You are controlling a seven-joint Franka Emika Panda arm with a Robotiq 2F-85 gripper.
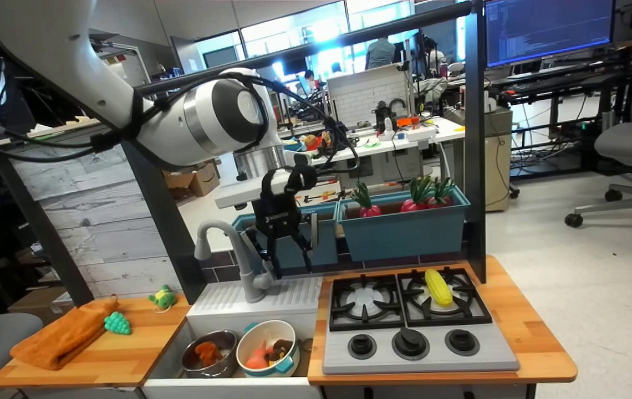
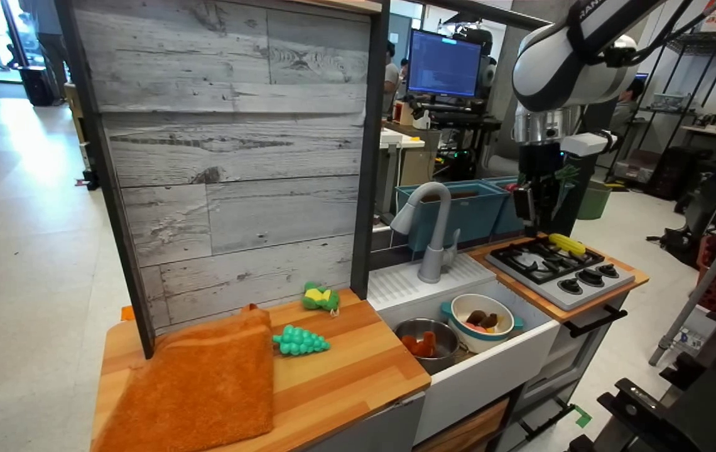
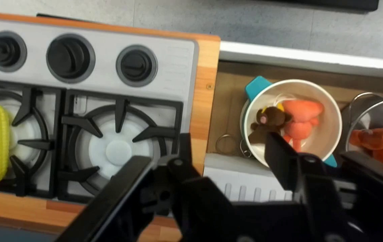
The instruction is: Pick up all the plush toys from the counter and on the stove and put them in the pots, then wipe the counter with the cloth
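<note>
Open room above the pots (image 2: 480, 343); faucet (image 2: 438, 242) behind

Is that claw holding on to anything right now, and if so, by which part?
Nothing is held: the gripper is open, its jaws apart with nothing gripped between them.

A green-and-yellow plush toy (image 2: 319, 297) is lying near a folded orange cloth (image 2: 213, 383) on the orange-brown wooden counter (image 2: 352, 370). Brown and coral plush toys (image 3: 300, 112) are sitting inside a round white-and-teal pot (image 2: 480, 342); an orange-red plush toy (image 2: 423, 345) is resting in a shiny steel pot (image 2: 438, 365).
</note>
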